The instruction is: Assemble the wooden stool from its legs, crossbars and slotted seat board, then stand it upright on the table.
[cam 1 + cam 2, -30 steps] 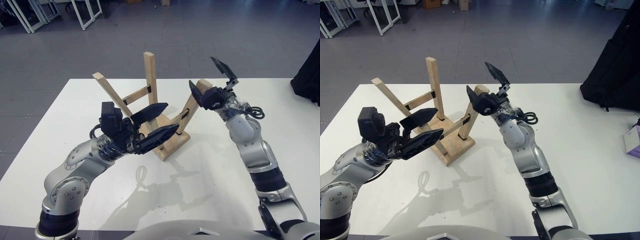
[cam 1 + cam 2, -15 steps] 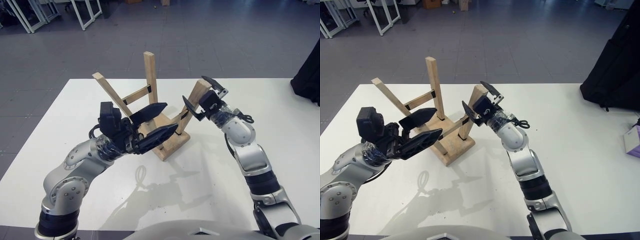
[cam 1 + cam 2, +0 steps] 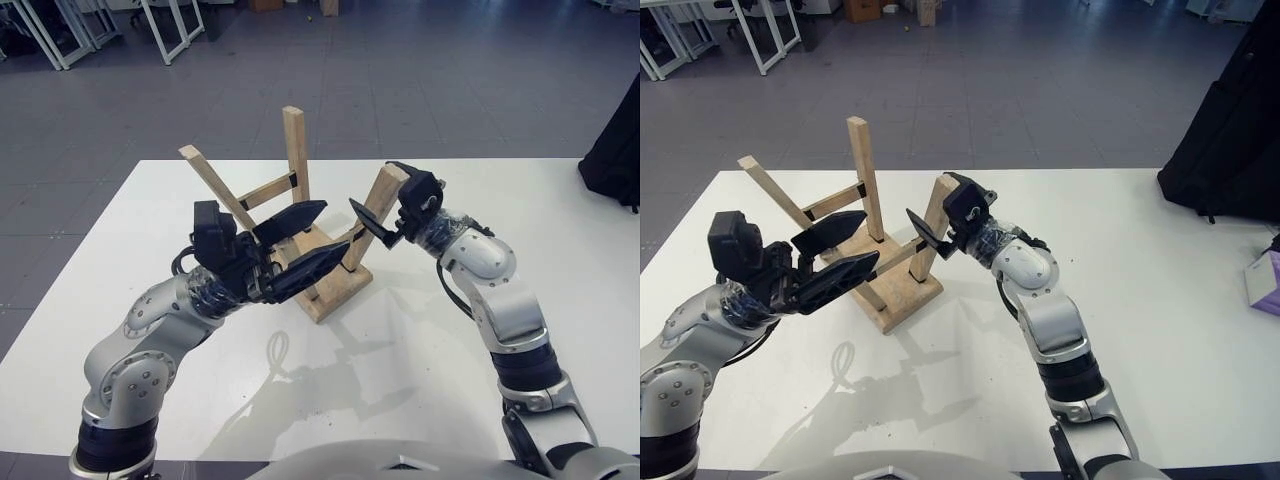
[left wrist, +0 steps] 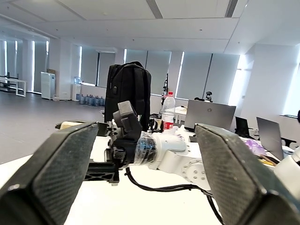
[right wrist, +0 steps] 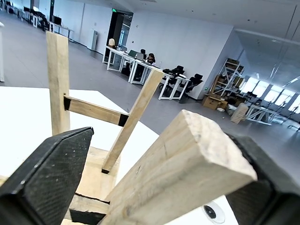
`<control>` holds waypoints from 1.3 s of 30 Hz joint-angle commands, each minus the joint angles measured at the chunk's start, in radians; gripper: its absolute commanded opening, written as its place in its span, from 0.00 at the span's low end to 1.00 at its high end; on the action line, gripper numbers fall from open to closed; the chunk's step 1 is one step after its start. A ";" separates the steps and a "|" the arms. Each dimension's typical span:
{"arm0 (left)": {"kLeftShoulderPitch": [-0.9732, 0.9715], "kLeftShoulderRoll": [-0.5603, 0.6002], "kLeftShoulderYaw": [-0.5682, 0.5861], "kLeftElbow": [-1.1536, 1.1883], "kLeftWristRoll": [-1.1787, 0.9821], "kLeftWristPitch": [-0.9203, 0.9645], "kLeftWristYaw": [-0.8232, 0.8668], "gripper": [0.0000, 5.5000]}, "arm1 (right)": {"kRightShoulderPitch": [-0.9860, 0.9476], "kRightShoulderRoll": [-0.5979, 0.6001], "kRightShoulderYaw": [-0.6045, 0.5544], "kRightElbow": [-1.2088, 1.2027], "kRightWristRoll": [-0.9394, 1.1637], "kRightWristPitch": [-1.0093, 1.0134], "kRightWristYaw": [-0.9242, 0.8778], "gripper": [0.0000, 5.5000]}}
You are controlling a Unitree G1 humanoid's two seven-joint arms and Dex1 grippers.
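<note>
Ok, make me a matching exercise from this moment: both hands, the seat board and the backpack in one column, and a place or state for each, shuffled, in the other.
Things:
1. left hand
2. right hand
3. seat board
4. backpack

Place or state:
A. lying flat on the table
B. open, with fingers on either side of a stool leg
C. open, holding nothing
D. standing on the table, at the far right

Pairs: 1-C, 2-B, 3-A, 4-D
</note>
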 commanded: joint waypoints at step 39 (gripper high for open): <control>-0.105 -0.099 -0.097 -0.061 -0.059 0.058 0.096 0.69 | 0.192 -0.279 0.008 -0.128 0.306 0.263 0.337 0.77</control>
